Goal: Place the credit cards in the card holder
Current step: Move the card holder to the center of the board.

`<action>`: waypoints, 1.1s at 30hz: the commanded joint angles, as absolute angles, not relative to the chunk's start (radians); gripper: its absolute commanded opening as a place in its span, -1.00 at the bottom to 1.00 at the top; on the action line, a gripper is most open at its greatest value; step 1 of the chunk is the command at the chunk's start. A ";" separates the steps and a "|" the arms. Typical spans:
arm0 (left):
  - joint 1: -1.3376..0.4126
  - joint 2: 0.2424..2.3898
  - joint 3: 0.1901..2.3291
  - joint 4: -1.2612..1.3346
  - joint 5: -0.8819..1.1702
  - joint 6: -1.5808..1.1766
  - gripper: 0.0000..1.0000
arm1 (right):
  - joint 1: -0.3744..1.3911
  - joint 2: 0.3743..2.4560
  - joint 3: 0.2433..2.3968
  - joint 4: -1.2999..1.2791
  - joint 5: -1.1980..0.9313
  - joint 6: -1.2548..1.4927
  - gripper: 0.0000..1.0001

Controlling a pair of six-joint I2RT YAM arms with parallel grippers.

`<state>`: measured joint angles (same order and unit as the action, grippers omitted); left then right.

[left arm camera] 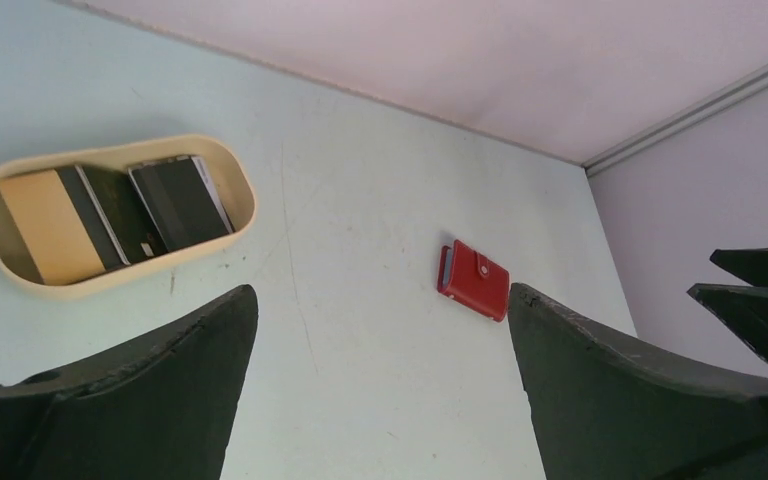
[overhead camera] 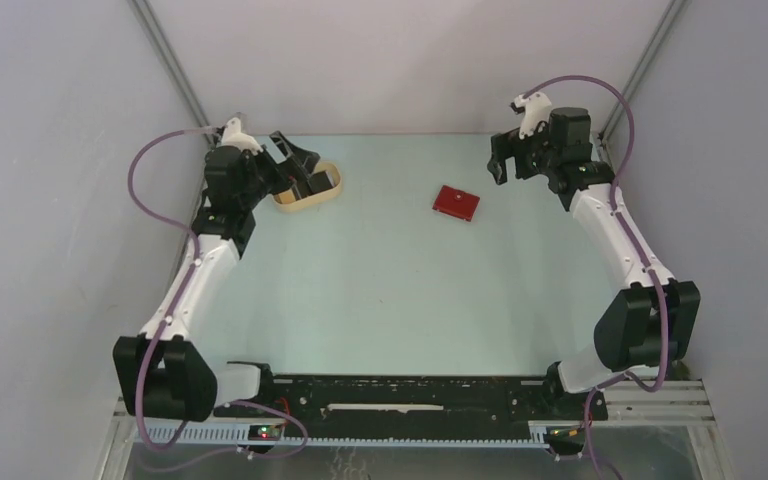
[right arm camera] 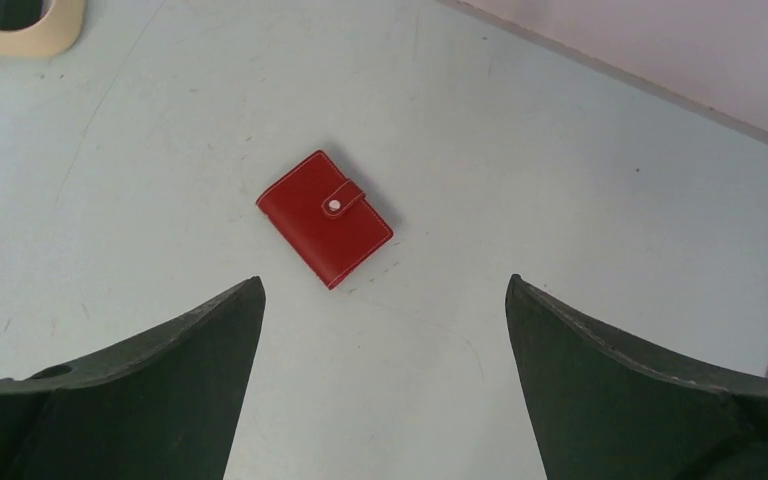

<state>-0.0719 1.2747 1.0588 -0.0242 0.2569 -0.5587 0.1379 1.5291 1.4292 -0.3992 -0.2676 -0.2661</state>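
The left arm's jaws stand spread as wide as they go, with nothing between them. Just ahead of them and off to their left sits a tan oval dish (left arm camera: 245, 205), and the credit cards (left arm camera: 110, 215) lie flat inside it, one tan with a dark stripe, the others mostly dark. The right arm's jaws are spread just as wide and hold nothing either. The red card holder (right arm camera: 326, 217) lies ahead of them, a little left of the gap's centre, folded shut with its snap tab fastened, flat on the pale worktop (overhead camera: 390, 290) and well apart from the dish.
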 commanded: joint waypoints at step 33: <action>-0.085 0.786 0.857 -0.217 0.179 -0.381 1.00 | 0.258 2.285 2.079 -0.822 -0.262 -0.534 0.88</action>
